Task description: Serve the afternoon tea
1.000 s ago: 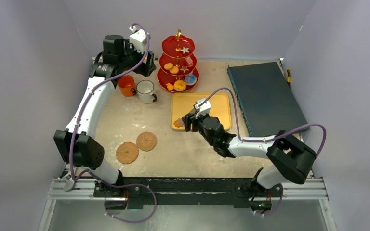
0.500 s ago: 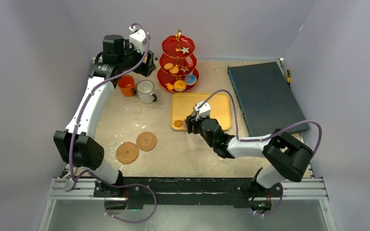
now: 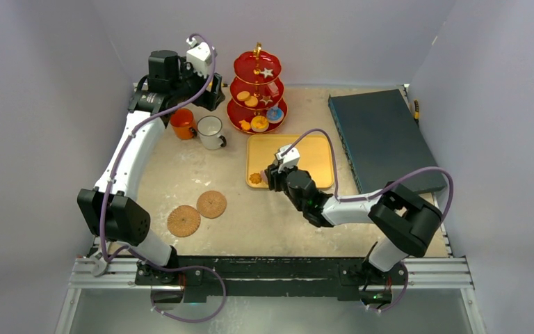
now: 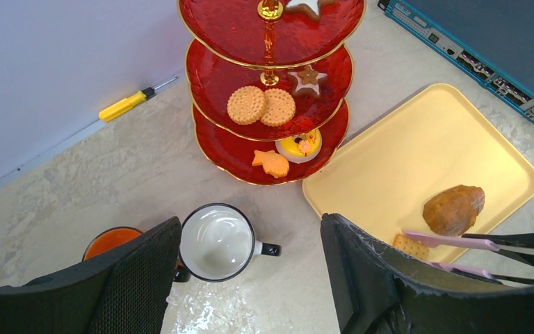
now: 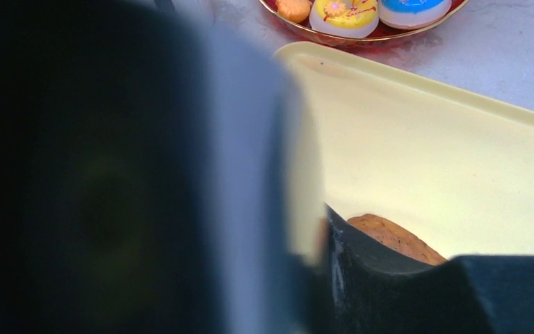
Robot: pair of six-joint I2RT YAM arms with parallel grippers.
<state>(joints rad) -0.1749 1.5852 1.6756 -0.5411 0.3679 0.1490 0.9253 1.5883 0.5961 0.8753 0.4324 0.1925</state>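
On the yellow tray, near corner, sits the brown bun, your right hand beside it, grip unreadable. Looks soft, crumbly: pinch its sides lightly. Left hand gapes wide.

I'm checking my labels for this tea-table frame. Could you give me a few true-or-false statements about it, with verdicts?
1. The white mug is empty. True.
2. The orange mug stands on a coaster. False: both round woven coasters lie bare, nearer the arm bases.
3. Two round biscuits lie on the middle tier of the red three-tier stand. True.
4. The flat yellow rectangular tray is empty. False: a brown pastry and a square cracker lie on it.
5. The left gripper grips the white mug. False: its fingers are apart and hold nothing.
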